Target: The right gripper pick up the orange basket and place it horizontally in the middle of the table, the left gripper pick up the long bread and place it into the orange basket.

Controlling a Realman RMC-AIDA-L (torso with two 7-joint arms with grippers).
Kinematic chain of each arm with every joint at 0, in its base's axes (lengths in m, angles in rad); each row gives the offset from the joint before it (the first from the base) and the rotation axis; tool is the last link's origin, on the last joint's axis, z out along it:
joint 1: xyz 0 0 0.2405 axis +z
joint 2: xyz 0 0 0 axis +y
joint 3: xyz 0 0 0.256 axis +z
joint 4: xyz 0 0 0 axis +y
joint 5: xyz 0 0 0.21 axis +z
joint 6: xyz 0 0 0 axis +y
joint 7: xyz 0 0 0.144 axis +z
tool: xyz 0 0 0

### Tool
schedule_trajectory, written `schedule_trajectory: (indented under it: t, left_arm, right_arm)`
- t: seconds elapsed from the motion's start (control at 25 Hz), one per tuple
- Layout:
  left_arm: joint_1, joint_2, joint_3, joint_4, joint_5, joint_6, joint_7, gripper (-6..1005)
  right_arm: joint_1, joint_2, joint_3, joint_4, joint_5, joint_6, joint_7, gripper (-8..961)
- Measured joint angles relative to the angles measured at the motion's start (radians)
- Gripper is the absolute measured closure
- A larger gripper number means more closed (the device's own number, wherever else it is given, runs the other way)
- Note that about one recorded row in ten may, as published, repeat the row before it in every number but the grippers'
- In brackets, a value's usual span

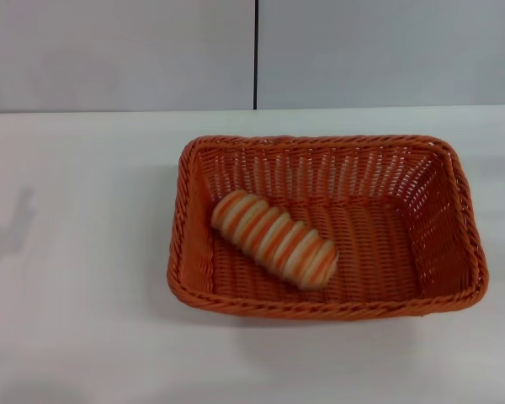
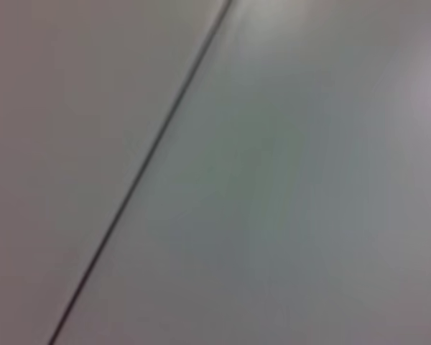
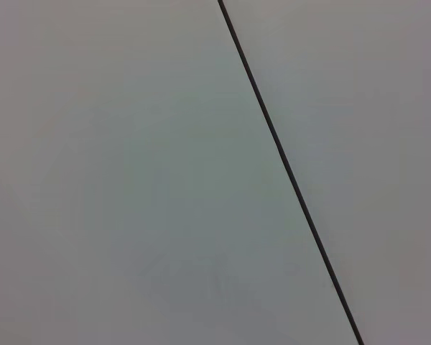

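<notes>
The orange basket [image 1: 454,210] lies lengthwise across the middle of the white table [image 1: 76,278] in the head view. Inside it rests the long bread [image 1: 273,239], striped orange and cream, lying diagonally on the basket's floor toward its left half. Neither gripper shows in any view. Both wrist views show only a plain grey surface crossed by a thin dark seam.
A grey wall [image 1: 118,50] with a dark vertical seam [image 1: 255,55] stands behind the table's far edge. Faint shadows fall on the tabletop at the left.
</notes>
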Motion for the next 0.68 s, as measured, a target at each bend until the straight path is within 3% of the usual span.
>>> schedule_trajectory:
  t: [0.12, 0.68]
  left_arm:
    - [0.019, -0.006, -0.035, -0.012, 0.0, 0.001, 0.012, 291]
    - [0.009, -0.006, -0.037, -0.061, -0.001, 0.001, 0.14, 291]
  right_arm:
    - [0.001, 0.004, 0.008, 0.005, 0.005, -0.001, -0.005, 446]
    - [-0.043, 0.026, 0.062, 0.015, 0.019, 0.015, -0.006, 446]
